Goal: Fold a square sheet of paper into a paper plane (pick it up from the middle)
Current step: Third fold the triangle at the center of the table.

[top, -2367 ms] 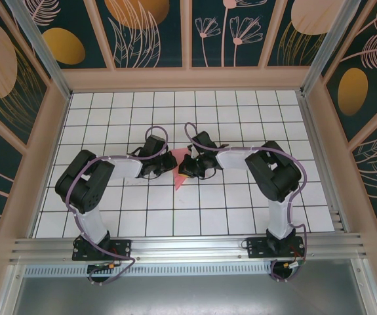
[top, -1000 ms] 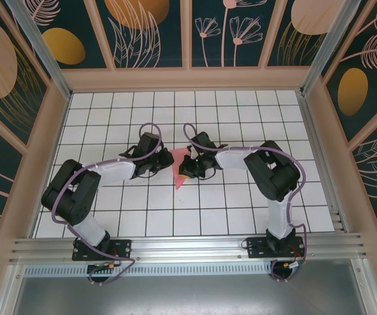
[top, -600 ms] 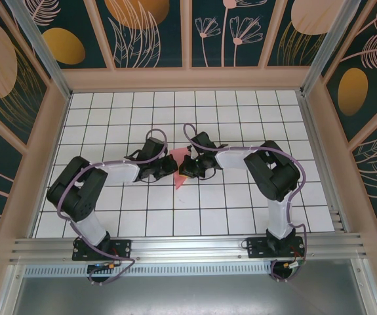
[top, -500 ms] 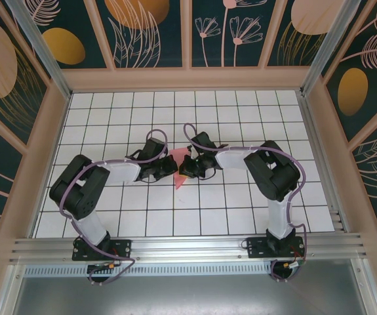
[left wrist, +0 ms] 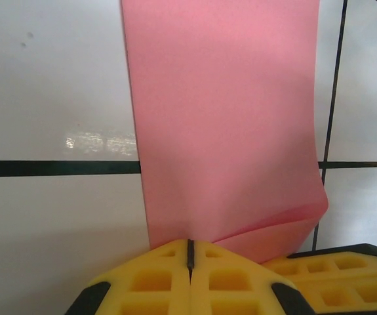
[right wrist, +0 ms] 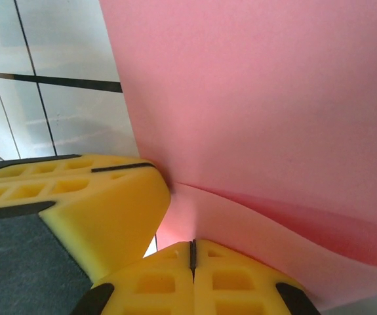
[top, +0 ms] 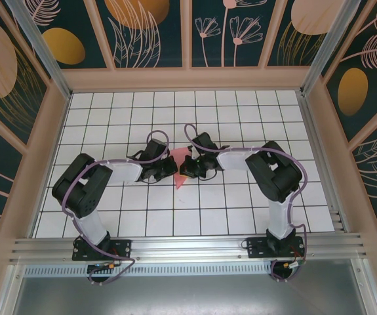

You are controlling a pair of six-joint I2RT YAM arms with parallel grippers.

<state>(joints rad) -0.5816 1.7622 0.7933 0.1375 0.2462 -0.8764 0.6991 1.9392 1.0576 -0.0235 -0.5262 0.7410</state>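
Mid-fold, pinching the square sheet of paper (left wrist: 221, 118) with both: left gripper (left wrist: 190, 252) pressed shut on its edge right at the pad seam, right gripper (right wrist: 193, 252) likewise shut on a curled flap just ahead of its tips. Pads of the two side by side, sheet stretching away ahead of both. For a clean crease, bring the edges level, then press down onto the table (left wrist: 50, 216) — no pulling apart, likely to tear.
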